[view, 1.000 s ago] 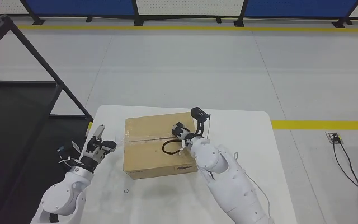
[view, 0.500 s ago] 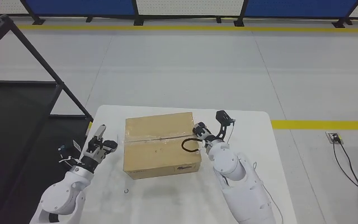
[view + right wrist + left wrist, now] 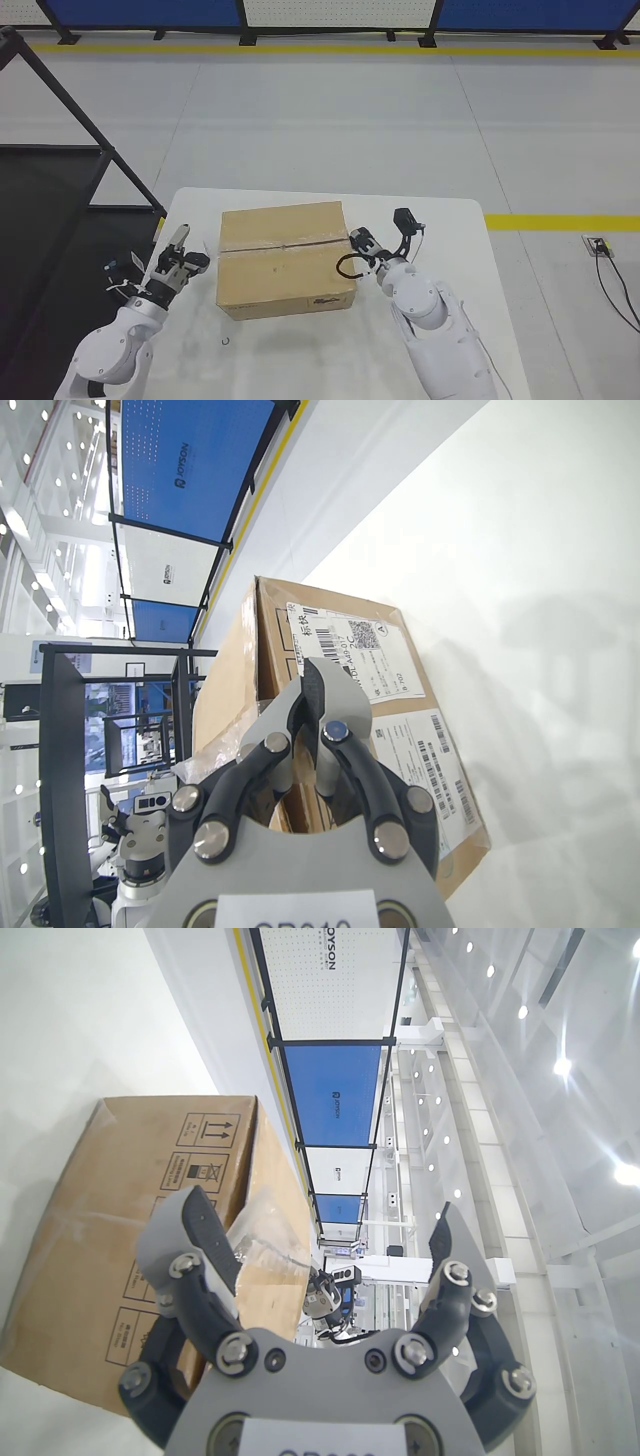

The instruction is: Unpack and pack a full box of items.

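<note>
The right gripper (image 3: pixel 311 687) has its fingers pressed together, with nothing seen between them. It sits at the right end of the closed brown cardboard box (image 3: pixel 285 262), up by the white paper shipping labels (image 3: pixel 385 660). The left gripper (image 3: pixel 320 1208) is spread wide and empty at the box's left end, with one finger just beside a loose flap of clear plastic tape (image 3: pixel 265 1223) (touching or not, I cannot tell). The box rests in the middle of the white rectangular table (image 3: pixel 290 360).
</note>
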